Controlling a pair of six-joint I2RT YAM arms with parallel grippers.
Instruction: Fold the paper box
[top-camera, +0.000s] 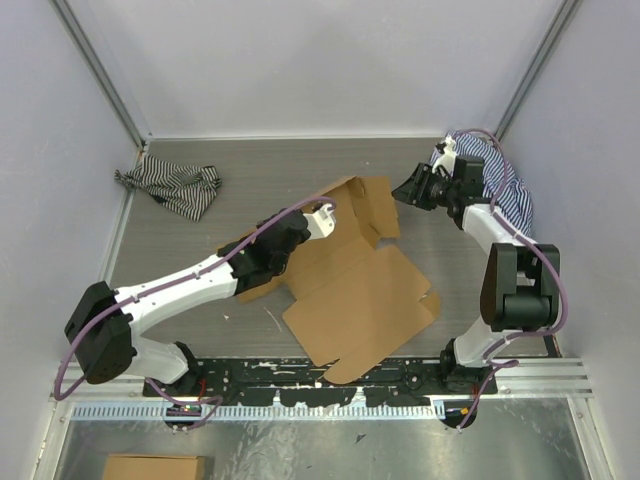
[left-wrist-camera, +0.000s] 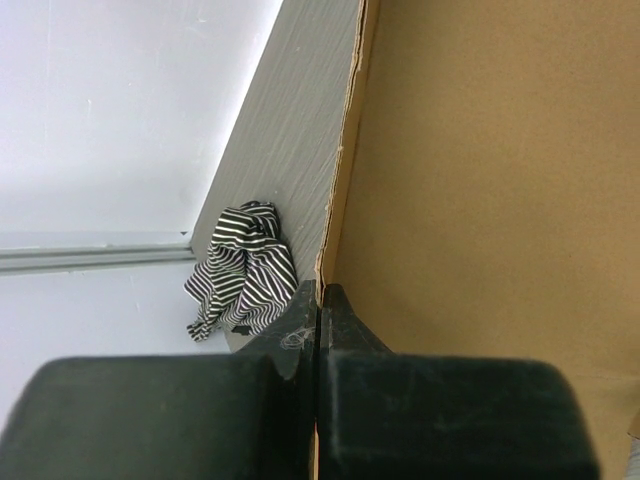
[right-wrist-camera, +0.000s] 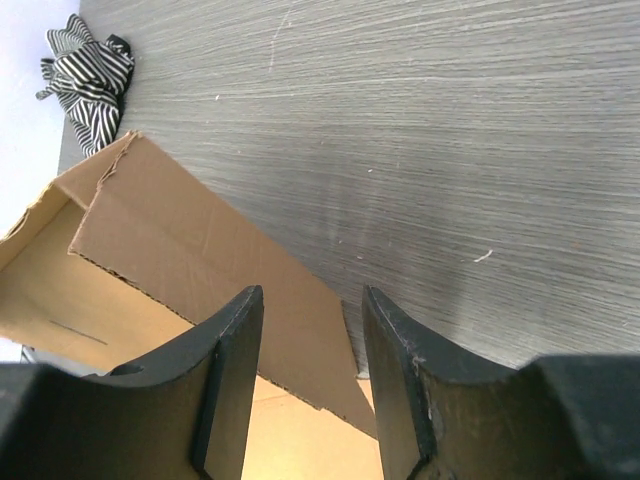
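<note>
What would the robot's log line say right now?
left tool: shut on paper box edge | right tool: open, empty | fold: unfinished

Brown paper box (top-camera: 362, 290), half-unfolded, flaps raised

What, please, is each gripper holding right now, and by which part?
Left gripper pinches the paper box by a flap's edge; right gripper holds nothing.

The paper box (top-camera: 355, 290) lies half-open on the table (top-camera: 250, 185), left hand (top-camera: 325, 212) at its raised flap, right hand (top-camera: 410, 190) just beside.
</note>
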